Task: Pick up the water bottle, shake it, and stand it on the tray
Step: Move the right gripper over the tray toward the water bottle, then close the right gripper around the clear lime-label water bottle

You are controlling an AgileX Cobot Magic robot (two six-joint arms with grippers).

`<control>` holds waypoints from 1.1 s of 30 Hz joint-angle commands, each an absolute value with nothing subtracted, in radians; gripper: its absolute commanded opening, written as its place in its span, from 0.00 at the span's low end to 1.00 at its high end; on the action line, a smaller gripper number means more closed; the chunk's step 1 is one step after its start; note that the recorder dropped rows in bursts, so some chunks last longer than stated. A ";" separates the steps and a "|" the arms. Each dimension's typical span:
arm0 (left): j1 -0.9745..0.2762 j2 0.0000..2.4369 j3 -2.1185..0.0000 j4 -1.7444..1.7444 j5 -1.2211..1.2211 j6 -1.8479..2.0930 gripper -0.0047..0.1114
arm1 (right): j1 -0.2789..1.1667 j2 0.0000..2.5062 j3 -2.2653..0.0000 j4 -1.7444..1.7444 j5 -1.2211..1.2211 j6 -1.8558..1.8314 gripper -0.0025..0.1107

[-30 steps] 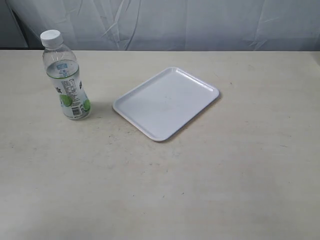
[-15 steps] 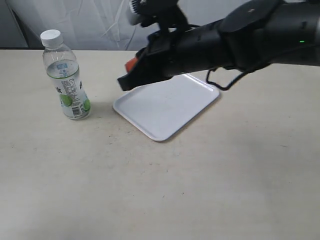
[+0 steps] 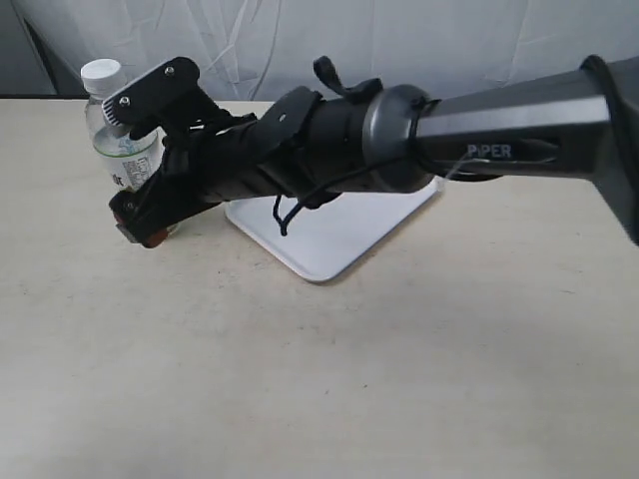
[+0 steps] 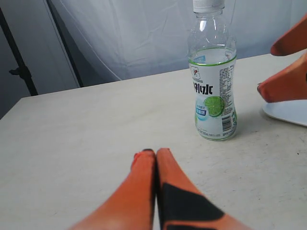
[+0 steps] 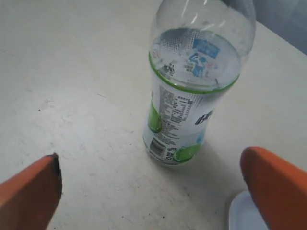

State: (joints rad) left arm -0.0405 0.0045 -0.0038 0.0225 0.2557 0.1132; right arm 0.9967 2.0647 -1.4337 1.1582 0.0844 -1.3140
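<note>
The water bottle (image 3: 122, 150) stands upright at the table's far left, its white cap (image 3: 100, 72) showing above the arm. My right gripper (image 3: 148, 222) has reached across from the right and hangs low just short of the bottle. In the right wrist view the right gripper (image 5: 153, 189) is open, and the bottle (image 5: 192, 100) stands ahead of its orange fingers (image 5: 278, 187), not between them. The left gripper (image 4: 154, 154) is shut on nothing, well above the table, with the bottle (image 4: 213, 96) standing apart from it. The white tray (image 3: 339, 239) lies mid-table, partly hidden under the right arm.
The right arm's black body (image 3: 399, 140) stretches over the tray from the right edge. A white curtain (image 3: 399, 40) hangs behind the table. A tray corner (image 4: 288, 112) shows beside the right gripper's fingers (image 4: 285, 84). Bare tabletop (image 3: 349, 379) fills the front.
The right arm came into view, swept left across the tray and dropped low beside the bottle. The bottle and tray have not moved.
</note>
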 commanded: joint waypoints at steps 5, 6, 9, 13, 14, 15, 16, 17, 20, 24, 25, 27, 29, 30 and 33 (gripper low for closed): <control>-0.041 0.000 0.000 0.020 0.246 0.116 0.04 | 1.048 2.120 -1.444 1.055 -0.177 -1.312 0.94; -0.041 0.000 0.000 0.020 0.246 0.116 0.04 | 1.048 2.123 -1.447 1.055 -0.189 -1.300 0.94; -0.041 0.000 0.000 0.022 0.246 0.116 0.04 | 1.049 2.145 -1.473 1.031 -0.178 -1.297 0.94; -0.041 0.000 0.000 0.022 0.246 0.113 0.04 | 1.049 2.183 -1.535 1.020 -0.137 -1.265 0.94; -0.041 0.000 0.000 0.022 0.246 0.113 0.04 | 1.049 2.193 -1.549 1.020 -0.137 -1.254 0.94; -0.041 0.000 0.000 0.022 0.246 0.113 0.04 | 1.049 2.203 -1.564 1.020 -0.137 -1.249 0.94; -0.041 0.000 0.000 0.022 0.246 0.113 0.04 | 1.049 2.210 -1.579 1.020 -0.139 -1.244 0.94; -0.041 0.000 0.000 0.022 0.246 0.113 0.04 | 1.049 2.218 -1.592 1.020 -0.139 -1.242 0.94; -0.041 0.000 0.000 0.022 0.246 0.113 0.04 | 1.049 2.243 -1.629 1.020 -0.139 -1.241 0.94; -0.041 0.000 0.000 0.022 0.246 0.113 0.04 | 1.049 2.269 -1.658 1.011 -0.139 -1.239 0.94; -0.041 0.000 0.000 0.022 0.246 0.113 0.04 | 1.049 2.271 -1.660 1.011 -0.137 -1.239 0.94; -0.041 0.000 0.000 0.022 0.246 0.113 0.04 | 1.049 2.273 -1.660 1.015 -0.139 -1.239 0.94; -0.041 0.000 0.000 0.022 0.246 0.113 0.04 | 1.049 2.273 -1.660 1.045 -0.117 -1.235 0.94; -0.041 0.000 0.000 0.022 0.246 0.113 0.04 | 1.049 2.273 -1.660 1.065 -0.107 -1.235 0.94; -0.041 0.000 0.000 0.022 0.246 0.113 0.04 | 1.049 2.273 -1.660 1.080 -0.108 -1.235 0.94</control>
State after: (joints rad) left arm -0.0405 0.0045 -0.0038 0.0225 0.2557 0.1132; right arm 1.0500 2.2748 -1.6527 1.0642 -0.1107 -1.2375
